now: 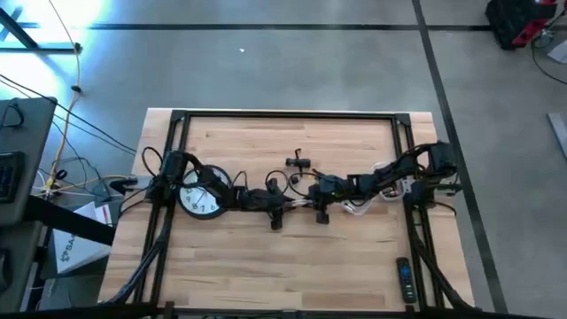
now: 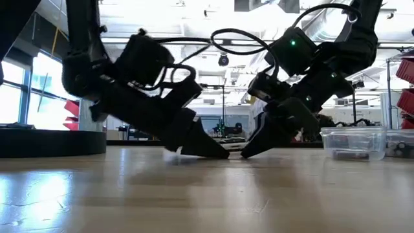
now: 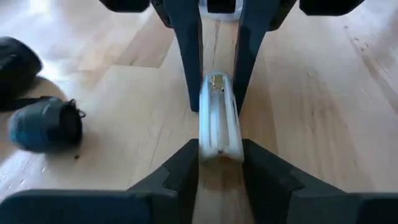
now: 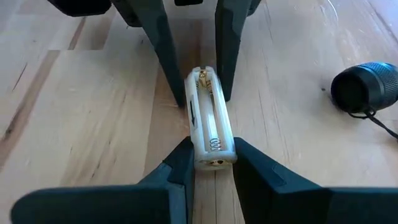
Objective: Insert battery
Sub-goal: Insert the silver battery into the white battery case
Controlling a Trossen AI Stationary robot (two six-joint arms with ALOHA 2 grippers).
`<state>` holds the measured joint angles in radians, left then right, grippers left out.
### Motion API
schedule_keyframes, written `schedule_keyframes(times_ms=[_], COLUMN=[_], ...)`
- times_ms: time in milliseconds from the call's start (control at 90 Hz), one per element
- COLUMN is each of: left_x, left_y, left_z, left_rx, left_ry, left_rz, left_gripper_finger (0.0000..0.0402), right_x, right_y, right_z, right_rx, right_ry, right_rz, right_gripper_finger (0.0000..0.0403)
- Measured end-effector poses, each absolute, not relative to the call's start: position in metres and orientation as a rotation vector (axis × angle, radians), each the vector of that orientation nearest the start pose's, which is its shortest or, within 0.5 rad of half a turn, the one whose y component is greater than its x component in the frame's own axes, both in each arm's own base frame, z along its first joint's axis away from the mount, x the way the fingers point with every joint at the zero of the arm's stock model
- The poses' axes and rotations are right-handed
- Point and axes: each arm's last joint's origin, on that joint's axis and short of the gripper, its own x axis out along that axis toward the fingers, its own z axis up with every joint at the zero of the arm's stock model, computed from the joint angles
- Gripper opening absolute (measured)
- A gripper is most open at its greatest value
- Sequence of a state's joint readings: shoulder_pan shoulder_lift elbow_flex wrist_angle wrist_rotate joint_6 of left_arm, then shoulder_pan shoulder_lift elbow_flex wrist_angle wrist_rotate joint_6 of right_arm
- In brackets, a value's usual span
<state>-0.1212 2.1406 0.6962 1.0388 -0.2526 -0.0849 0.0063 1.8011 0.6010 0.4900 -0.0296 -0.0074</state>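
A white plastic battery holder (image 4: 208, 118) is held just above the wooden table (image 1: 354, 257) at its middle, open side up, with its springs showing and its slots empty. My left gripper (image 3: 221, 146) and my right gripper (image 4: 214, 146) face each other over it, each shut on one end. In the low view, the left gripper (image 2: 217, 154) and the right gripper (image 2: 251, 153) slant down until their tips almost meet at the table top. No battery shows in any view. My left gripper pinches the holder's left end (image 3: 219, 150) between its two fingers, one on each long side. The fingers slant down from the table's left and hold the holder between their tips, just off the table. My right gripper pinches the holder's right end (image 4: 214, 157), the spring end, between its two fingers by the long sides. The fingers slant down from the table's right and hold the holder between their tips, just off the table.
A dark round flashlight part (image 4: 367, 87) lies on the table close beyond the grippers. A wall clock (image 1: 202, 195) lies under the left arm. A clear plastic box (image 2: 352, 144) stands by the right arm, and a remote (image 1: 403, 279) lies at the near right.
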Motion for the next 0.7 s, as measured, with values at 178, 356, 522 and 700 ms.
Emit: schedule_keyframes(times_ms=[178,356,522,700], left_x=[0.342,0.342,0.339,0.336], left_y=[-0.034,-0.034,-0.033,-0.030], left_z=[0.036,0.031,0.030,0.028], left_rx=[-0.015,-0.017,-0.016,-0.051], left_ry=[0.301,0.275,0.287,0.296], left_rz=[0.160,0.160,0.161,0.176], left_gripper_finger=[0.0099,0.0099,0.0099,0.0100], right_x=[0.298,0.298,0.298,0.298], right_y=[0.003,0.003,0.003,0.003], right_z=[0.091,0.091,0.090,0.090], right_rx=[0.001,0.001,0.001,0.001], right_ry=[0.711,0.713,0.716,0.716], right_rz=[0.037,0.037,0.037,0.037], right_gripper_finger=[0.0059,0.0059,0.0059,0.0059])
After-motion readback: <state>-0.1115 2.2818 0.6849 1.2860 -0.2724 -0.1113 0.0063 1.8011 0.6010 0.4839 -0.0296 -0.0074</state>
